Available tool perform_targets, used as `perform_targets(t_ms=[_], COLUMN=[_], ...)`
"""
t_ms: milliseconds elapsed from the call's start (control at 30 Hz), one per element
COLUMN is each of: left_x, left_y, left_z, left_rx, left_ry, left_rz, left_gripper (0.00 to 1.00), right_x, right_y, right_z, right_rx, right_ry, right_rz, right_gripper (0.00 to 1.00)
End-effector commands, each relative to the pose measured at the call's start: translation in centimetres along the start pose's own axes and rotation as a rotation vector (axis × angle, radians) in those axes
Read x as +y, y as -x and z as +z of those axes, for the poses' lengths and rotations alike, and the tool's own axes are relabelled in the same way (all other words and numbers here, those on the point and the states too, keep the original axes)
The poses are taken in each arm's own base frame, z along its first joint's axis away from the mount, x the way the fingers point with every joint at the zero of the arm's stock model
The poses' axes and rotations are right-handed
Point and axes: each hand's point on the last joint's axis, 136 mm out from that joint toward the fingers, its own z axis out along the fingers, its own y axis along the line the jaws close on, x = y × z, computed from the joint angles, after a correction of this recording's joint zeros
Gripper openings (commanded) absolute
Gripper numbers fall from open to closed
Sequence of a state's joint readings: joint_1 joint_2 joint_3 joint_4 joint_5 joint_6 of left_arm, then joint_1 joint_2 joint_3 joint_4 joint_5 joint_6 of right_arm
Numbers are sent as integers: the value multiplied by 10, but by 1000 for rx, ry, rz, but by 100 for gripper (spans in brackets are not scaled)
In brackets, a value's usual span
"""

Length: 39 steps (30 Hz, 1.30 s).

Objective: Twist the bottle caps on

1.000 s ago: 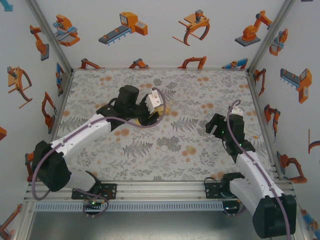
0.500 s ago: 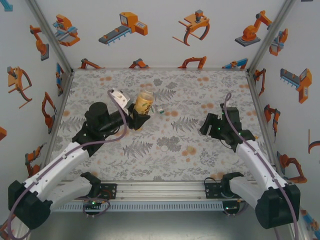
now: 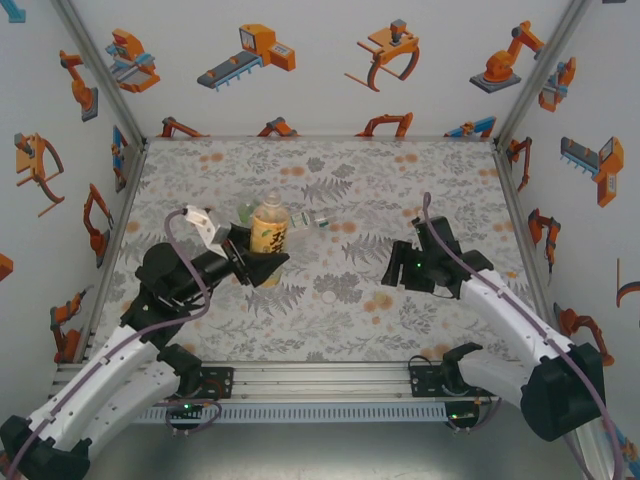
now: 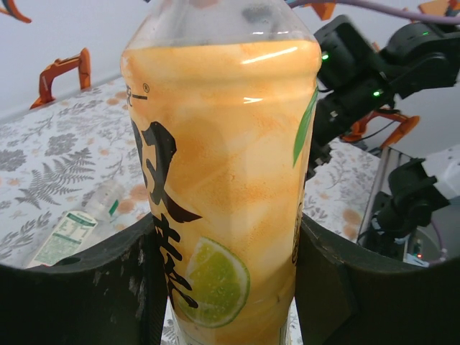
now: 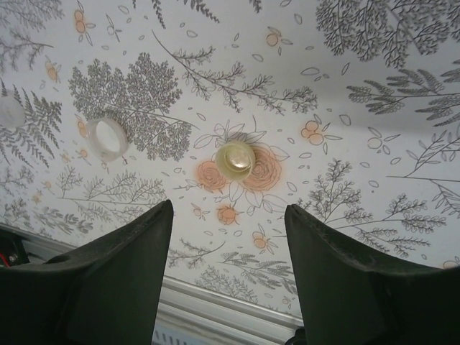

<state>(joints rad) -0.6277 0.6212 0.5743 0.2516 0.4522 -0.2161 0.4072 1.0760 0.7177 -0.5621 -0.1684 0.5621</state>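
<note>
Gripping amber bottle (image 3: 268,232) upright in jaws of left gripper (image 3: 258,265), left of table (image 3: 420,180) centre.
Hovering right gripper (image 3: 392,272), jaws apart and empty, above pale cap (image 5: 235,158) on the table; clear bottle (image 3: 318,220) lying behind the amber one.

Bottle (image 4: 223,180) was amber-yellow, printed with black characters and a green lime slice. Table (image 5: 374,154) was white with grey ferns, orange blossoms. Cap (image 5: 235,159) was cream.
</note>
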Motion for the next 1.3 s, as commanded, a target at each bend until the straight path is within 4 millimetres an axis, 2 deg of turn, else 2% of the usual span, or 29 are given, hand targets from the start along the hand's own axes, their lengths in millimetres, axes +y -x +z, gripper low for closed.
perform_targets(t_ms=[0, 233, 767, 1067, 1267], left_x=[-12, -15, -15, -15, -13], left_y=[-2, -2, -7, -10, -12], left_z=[-7, -10, -7, -11, -13], left_rx=[11, 28, 63, 83, 77], left_ry=[-45, -51, -48, -39, -24], left_rz=[-38, -43, -51, -44, -47], left_gripper=[0, 0, 0, 0, 0], right_x=[9, 23, 36, 35, 26], right_y=[-3, -10, -12, -14, -16], right_z=[0, 19, 49, 65, 63], right_rx=[26, 56, 41, 49, 46], right_ry=[1, -31, -184, -212, -254], right_rz=[18, -29, -142, -131, -117], right_gripper=[59, 59, 59, 56, 56])
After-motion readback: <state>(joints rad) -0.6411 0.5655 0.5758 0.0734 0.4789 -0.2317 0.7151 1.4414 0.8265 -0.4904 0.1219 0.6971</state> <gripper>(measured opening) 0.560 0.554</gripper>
